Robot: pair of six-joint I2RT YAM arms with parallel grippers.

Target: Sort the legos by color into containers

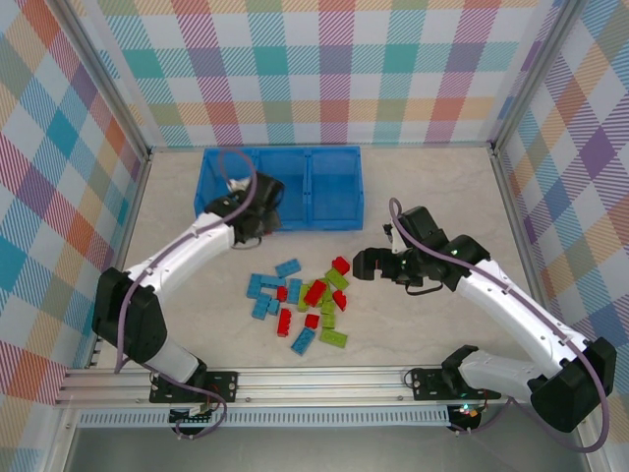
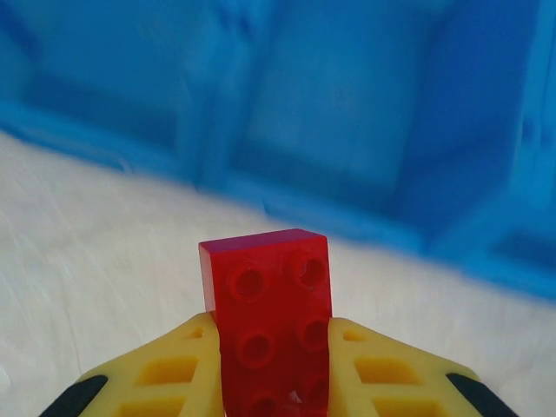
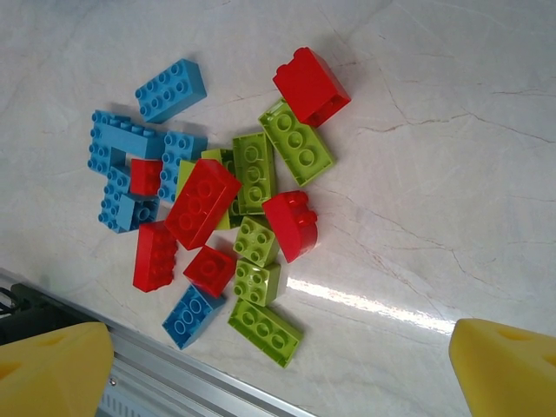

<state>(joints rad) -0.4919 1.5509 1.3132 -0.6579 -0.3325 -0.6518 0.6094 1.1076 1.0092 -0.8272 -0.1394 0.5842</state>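
Left gripper (image 1: 257, 205) is out at the near wall of the blue tray (image 1: 334, 187), clamped down on a red brick (image 2: 269, 304). On its wrist cam, both yellow fingers (image 2: 187, 369) pinch the brick's long sides. The brick is upright, studs facing the camera, top end sticking out past the tips. Bare table (image 2: 104, 261) is below it and the tray wall (image 2: 330, 113) just ahead, blurred. From above I can't tell if the brick is over the tray or short of the near wall, as that spot is hidden.

The tray has three oblong compartments in a row and sits at the far side of the table, left of centre.

Rest of the legos (image 1: 300, 300) lie in a loose pile on the table between the two arms, on the near side of the tray and apart from it. Light blue ones (image 3: 130, 165) bunch at the pile's left, with red and lime mixed through the middle and right, several touching or overlapping. A big red one (image 3: 201, 201) lies on top of lime ones mid-pile. A red block (image 3: 311, 85) sits at the far-right edge, right against a lime brick (image 3: 295, 143).

Right gripper (image 1: 366, 264) hovers just right of the pile, beside that red block. Its jaws are spread wide, gripping nothing and touching nothing. Its fingertips (image 3: 52, 369) sit at the bottom corners of its wrist view, pile ahead of them.
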